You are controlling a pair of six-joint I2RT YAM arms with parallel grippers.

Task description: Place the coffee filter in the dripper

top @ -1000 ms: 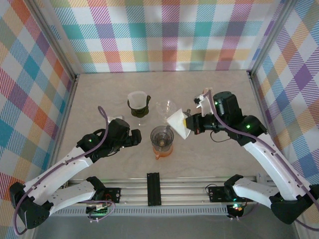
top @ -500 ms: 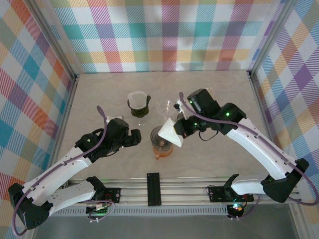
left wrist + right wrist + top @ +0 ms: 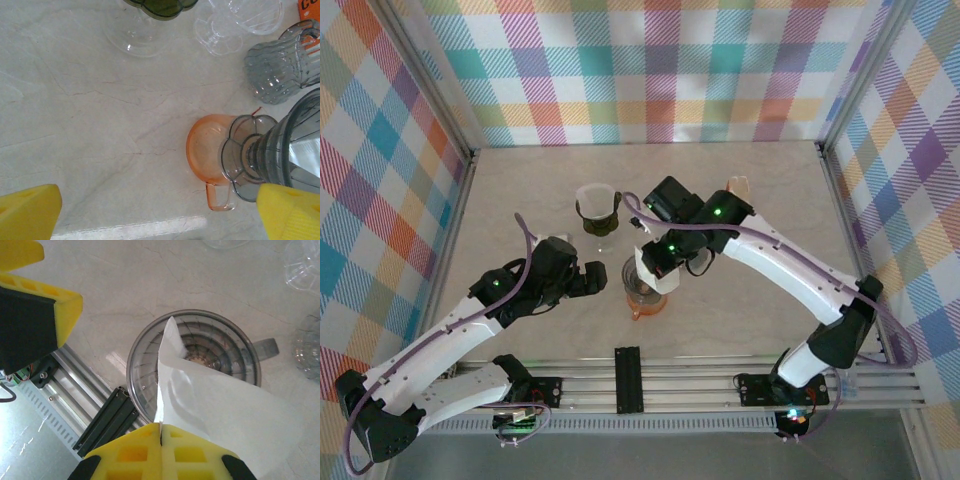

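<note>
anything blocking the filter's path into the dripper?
Nothing visible. The right gripper holds the coffee filter over the dripper, whose open mouth is bare inside. The left gripper sits open, off to the side.

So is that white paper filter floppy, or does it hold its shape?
Probably light and slightly floppy: the filter shows a soft crease, yet holds its folded shape while the right gripper pinches one edge. It would likely crumple if pressed against the dripper rim.

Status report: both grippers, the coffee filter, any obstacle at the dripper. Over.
Left gripper open, beside the dripper. Right gripper shut on coffee filter. Filter over dripper mouth, not seated. Nothing blocking the mouth.
</note>
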